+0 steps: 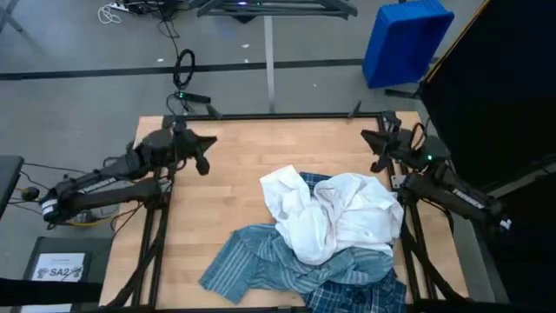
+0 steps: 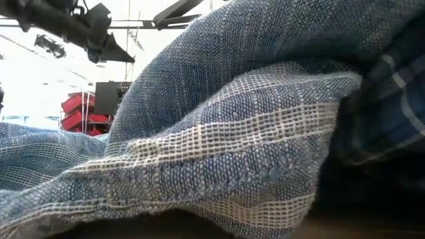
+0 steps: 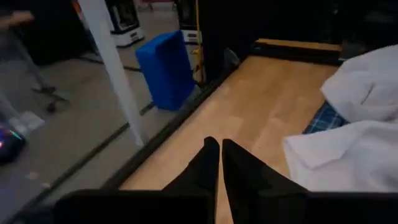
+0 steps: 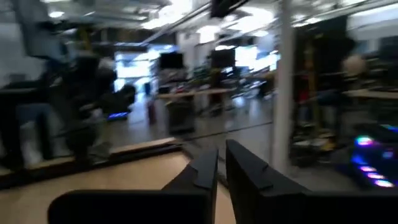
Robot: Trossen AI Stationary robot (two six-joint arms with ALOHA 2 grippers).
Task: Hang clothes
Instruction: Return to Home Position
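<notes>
Three shirts lie in a heap on the right, near part of the wooden table [image 1: 234,165]. The white shirt [image 1: 334,217] is on top, also in the left wrist view [image 3: 360,124]. The light blue-grey striped shirt [image 1: 261,261] spreads out toward the near edge and fills the low view [image 2: 219,133]. The plaid shirt [image 1: 365,291] lies under the others at the near right [image 2: 392,113]. My left gripper [image 1: 207,155] is shut above the far left of the table [image 3: 221,152], clear of the heap. My right gripper [image 1: 375,149] is shut near the far right corner [image 4: 221,162].
A blue bin [image 1: 404,39] stands on the floor beyond the table's far edge. A black panel [image 1: 495,87] rises along the right side. Bare wood shows on the left and far parts of the table. The heap reaches the near edge.
</notes>
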